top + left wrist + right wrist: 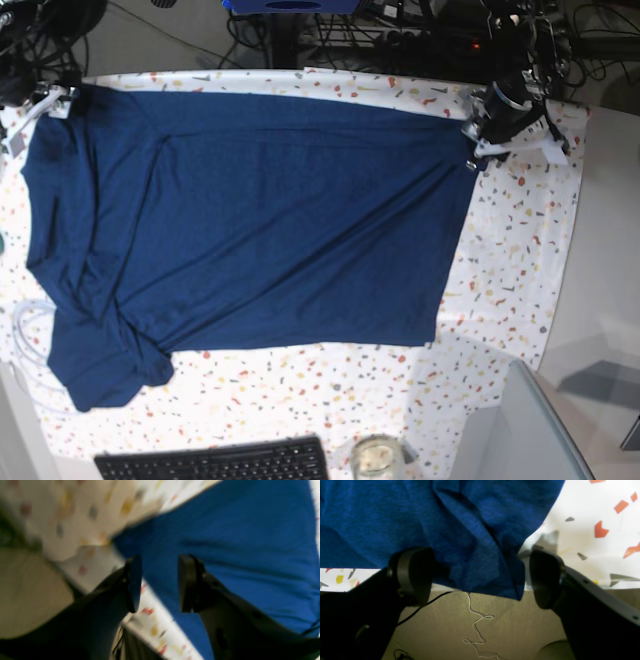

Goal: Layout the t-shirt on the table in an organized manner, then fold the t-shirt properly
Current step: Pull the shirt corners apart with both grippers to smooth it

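The navy-blue t-shirt lies spread across the speckled table, its hem toward the right; a sleeve is bunched at the lower left. My left gripper hovers at the shirt's far right corner. In the left wrist view, which is blurred, the left gripper is open over the blue cloth, with nothing between its fingers. In the right wrist view my right gripper stands wide open at the table's edge, and a fold of the shirt hangs over the edge between its fingers.
A black keyboard and a glass jar sit at the front edge. A grey surface adjoins the front right corner. Thin cables trail on the floor below the edge. More cables and gear crowd the back.
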Available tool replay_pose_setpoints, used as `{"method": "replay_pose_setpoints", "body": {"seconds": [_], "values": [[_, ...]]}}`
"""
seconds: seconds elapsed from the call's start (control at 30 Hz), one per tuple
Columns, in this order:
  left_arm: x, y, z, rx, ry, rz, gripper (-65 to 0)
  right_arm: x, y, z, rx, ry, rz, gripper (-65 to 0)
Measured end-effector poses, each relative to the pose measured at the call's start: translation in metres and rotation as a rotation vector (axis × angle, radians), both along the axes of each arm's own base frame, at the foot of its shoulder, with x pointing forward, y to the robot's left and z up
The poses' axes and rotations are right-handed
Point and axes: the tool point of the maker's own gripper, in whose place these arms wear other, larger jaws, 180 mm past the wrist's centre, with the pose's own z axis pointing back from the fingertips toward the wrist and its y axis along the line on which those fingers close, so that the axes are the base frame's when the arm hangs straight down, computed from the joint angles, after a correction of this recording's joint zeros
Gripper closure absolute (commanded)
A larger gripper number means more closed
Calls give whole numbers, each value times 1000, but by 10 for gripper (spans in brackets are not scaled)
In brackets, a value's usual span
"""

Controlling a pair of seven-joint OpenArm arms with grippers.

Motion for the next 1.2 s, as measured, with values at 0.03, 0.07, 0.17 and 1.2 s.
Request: {"method": "replay_pose_setpoints", "body": {"seconds": [0.03, 0.07, 0.17, 1.2], "values": [[6, -1, 1, -5, -9, 1, -221, 0, 0, 0, 0, 0, 0, -561], [11, 0, 2, -7, -15, 7, -221, 0, 0, 0, 0, 0, 0, -561], [27, 7, 0, -20, -34, 35, -221, 0, 0, 0, 0, 0, 0, -561], [30, 21, -63, -86, 105, 137, -216, -1, 0, 0, 0, 3, 0, -561]]}}
